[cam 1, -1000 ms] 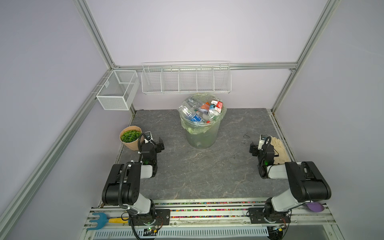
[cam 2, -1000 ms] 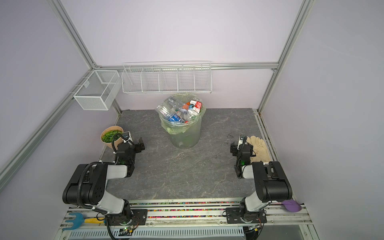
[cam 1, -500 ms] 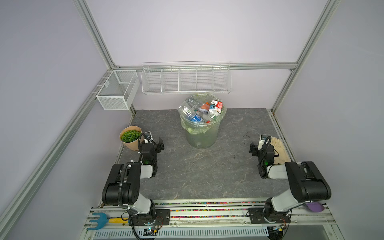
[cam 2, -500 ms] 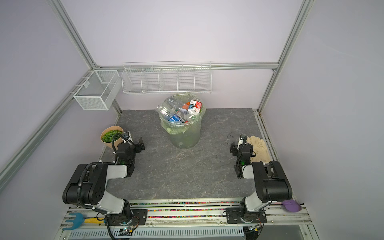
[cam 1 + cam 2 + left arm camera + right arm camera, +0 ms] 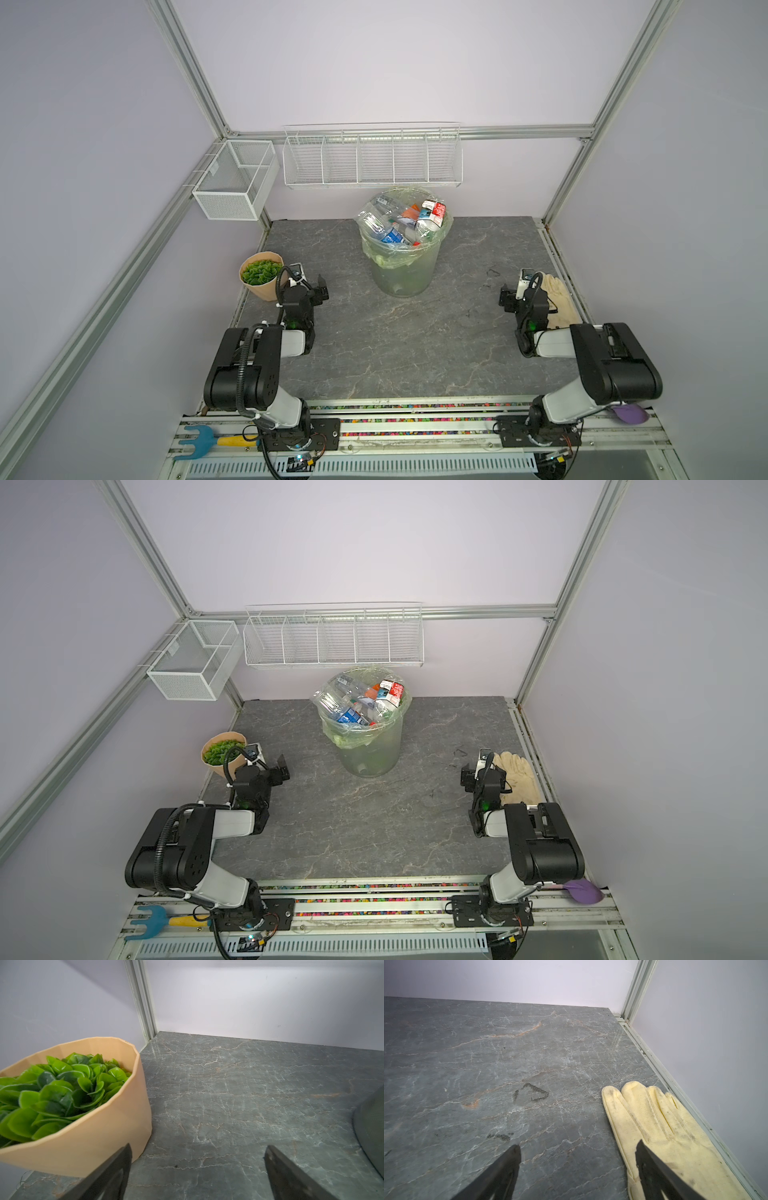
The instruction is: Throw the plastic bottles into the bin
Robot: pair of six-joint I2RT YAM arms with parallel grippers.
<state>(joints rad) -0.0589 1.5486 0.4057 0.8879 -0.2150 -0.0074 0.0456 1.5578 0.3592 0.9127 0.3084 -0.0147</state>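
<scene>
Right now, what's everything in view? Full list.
bottles: heap, count unclear; clear with blue, red, orange labels; in the bin
bin: 1, translucent grey-green with a pale green bag, back middle
plant pot: 1, tan, left edge
long wire basket: 1, white, back wall
small wire basket: 1, white, left wall
glove: at least 1, pale yellow, right edge
garden fork: 1, blue, front rail
table: 1, grey marbled
left fingers: 2, black, open, by the plant pot
right fingers: 2, black, open, by the glove

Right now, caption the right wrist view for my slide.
Open fingers over a grey marbled table; soiled yellow glove by the wall.
</scene>
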